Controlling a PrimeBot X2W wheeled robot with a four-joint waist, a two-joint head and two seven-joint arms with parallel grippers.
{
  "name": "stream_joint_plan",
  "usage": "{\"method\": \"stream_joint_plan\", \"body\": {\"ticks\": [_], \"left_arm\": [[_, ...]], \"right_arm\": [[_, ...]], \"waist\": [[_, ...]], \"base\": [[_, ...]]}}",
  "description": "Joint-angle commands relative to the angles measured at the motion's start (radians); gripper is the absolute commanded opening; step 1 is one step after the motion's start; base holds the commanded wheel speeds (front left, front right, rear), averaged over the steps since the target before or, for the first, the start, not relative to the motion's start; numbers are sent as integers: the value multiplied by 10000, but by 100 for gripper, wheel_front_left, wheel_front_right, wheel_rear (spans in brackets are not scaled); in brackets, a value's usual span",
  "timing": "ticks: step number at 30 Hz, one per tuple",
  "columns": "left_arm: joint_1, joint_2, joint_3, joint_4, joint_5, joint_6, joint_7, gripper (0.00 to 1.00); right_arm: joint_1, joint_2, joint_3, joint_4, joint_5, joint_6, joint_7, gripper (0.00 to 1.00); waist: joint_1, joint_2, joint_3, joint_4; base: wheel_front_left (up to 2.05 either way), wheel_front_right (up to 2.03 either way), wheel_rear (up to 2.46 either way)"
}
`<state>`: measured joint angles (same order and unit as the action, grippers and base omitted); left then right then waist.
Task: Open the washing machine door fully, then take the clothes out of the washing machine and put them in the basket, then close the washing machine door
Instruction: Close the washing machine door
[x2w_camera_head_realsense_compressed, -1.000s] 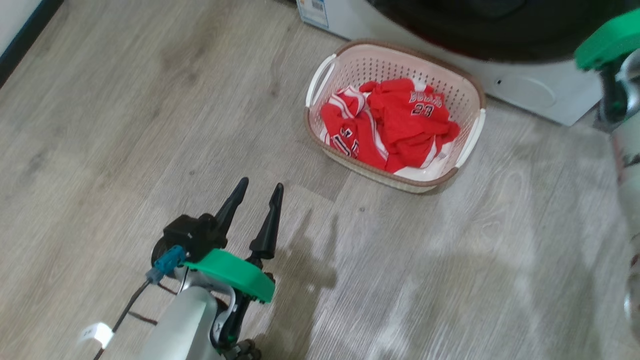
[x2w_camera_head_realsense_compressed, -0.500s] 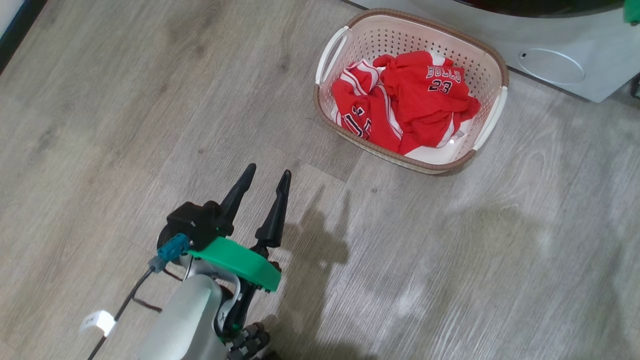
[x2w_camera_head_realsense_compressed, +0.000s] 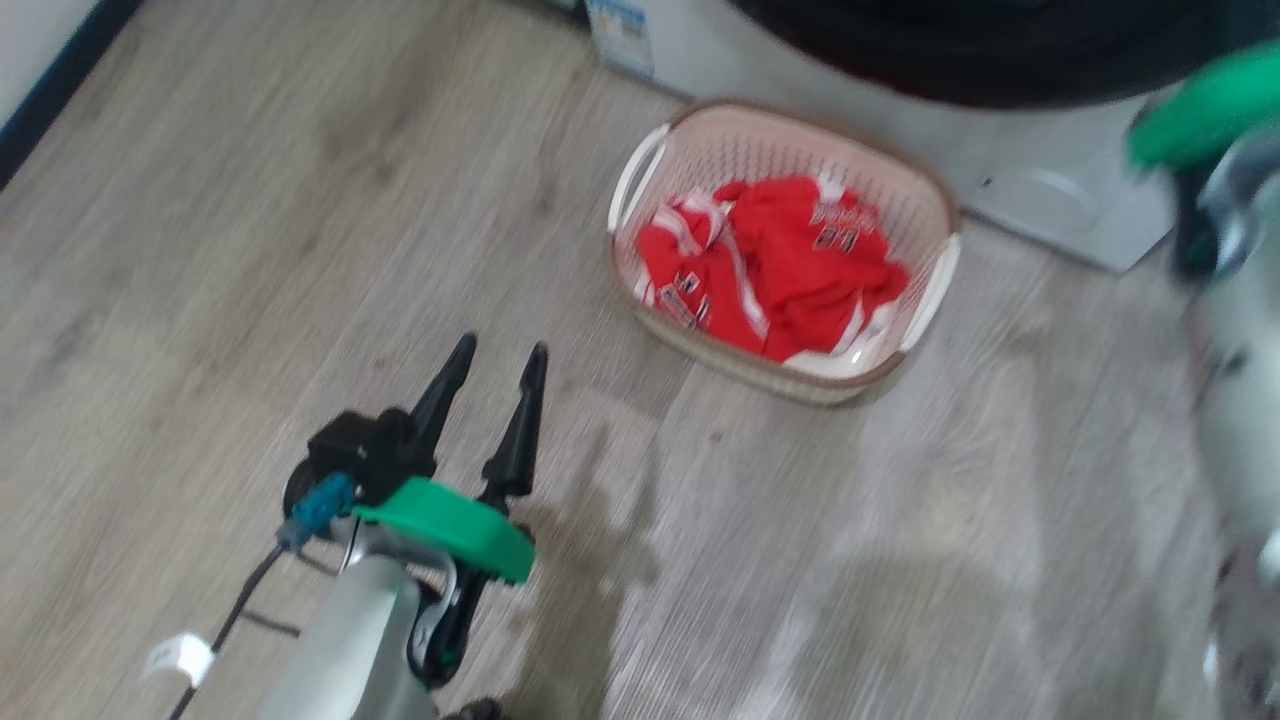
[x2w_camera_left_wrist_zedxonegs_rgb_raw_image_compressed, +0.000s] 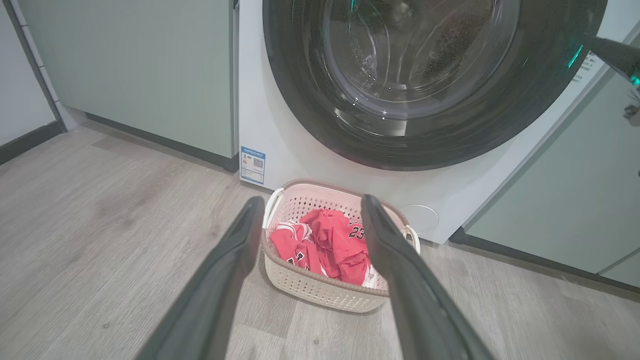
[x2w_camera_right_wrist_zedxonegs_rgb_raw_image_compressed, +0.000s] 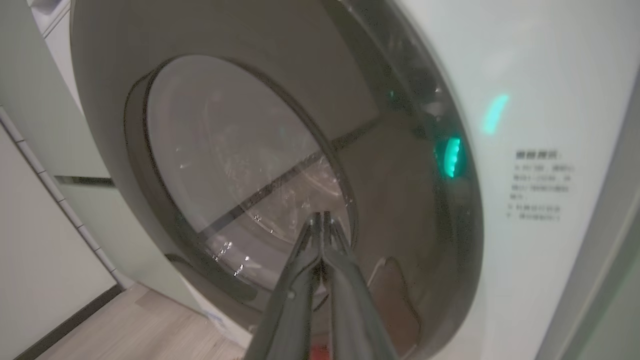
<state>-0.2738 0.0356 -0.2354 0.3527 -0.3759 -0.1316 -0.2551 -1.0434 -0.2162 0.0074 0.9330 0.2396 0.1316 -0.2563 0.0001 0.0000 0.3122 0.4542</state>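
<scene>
Clothes (x2w_camera_head_realsense_compressed: 775, 265) in the basket (x2w_camera_head_realsense_compressed: 800, 112): your right gripper (x2w_camera_right_wrist_zedxonegs_rgb_raw_image_compressed: 321, 216), fingers together, points at the door (x2w_camera_left_wrist_zedxonegs_rgb_raw_image_compressed: 300, 100); left gripper (x2w_camera_head_realsense_compressed: 500, 345) spread wide. Next, likely: press until latched.

Grey wood-look floor (x2w_camera_left_wrist_zedxonegs_rgb_raw_image_compressed: 100, 250) carries the basket (x2w_camera_left_wrist_zedxonegs_rgb_raw_image_compressed: 320, 295) and, seemingly, the washing machine (x2w_camera_left_wrist_zedxonegs_rgb_raw_image_compressed: 280, 150).

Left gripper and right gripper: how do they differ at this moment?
The left gripper stands open; the right gripper is shut, fingers together. The left gripper hangs over the floor, pointing toward the basket; the right gripper points at the door window. Both are empty.
</scene>
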Motion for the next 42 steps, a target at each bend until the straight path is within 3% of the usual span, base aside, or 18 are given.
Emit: {"method": "stream_joint_plan", "body": {"ticks": [1, 3, 4, 11, 21, 29, 42], "left_arm": [[97, 147, 423, -180, 126, 9, -67, 100], [268, 178, 615, -96, 317, 9, -67, 100], [347, 239, 708, -58, 375, 9, -67, 100], [632, 904, 1144, 364, 382, 9, -67, 100], [634, 1587, 1651, 879, 443, 9, -67, 100], [891, 1551, 1983, 682, 655, 9, -67, 100], [1173, 956, 2765, 944, 1346, 9, -67, 100]], "right_arm": [[290, 211, 198, -443, 132, -9, -55, 10], [1111, 370, 318, -849, 464, -9, -55, 48], [1516, 432, 388, -1035, 621, -9, -55, 98], [4228, 727, 177, -2417, 1137, -9, -55, 100], [7125, 1374, -467, -4437, 470, -9, -55, 100], [8898, 1615, -985, -6186, 97, -9, -55, 100], [10376, 1657, -1326, -7135, 213, -9, -55, 100]], "waist": [[-1, 0, -589, -267], [-1, 0, -1041, -462], [-1, 0, -1252, -566], [-1, 0, -2591, -1402], [-1, 0, -3416, -2980], [-1, 0, -3761, -3844], [-1, 0, -4004, -4483]], "base": [[0, 0, 0], [0, 0, 0], [0, 0, 0], [0, 0, 0], [0, 0, 0], [0, 0, 0], [0, 0, 0]]}}
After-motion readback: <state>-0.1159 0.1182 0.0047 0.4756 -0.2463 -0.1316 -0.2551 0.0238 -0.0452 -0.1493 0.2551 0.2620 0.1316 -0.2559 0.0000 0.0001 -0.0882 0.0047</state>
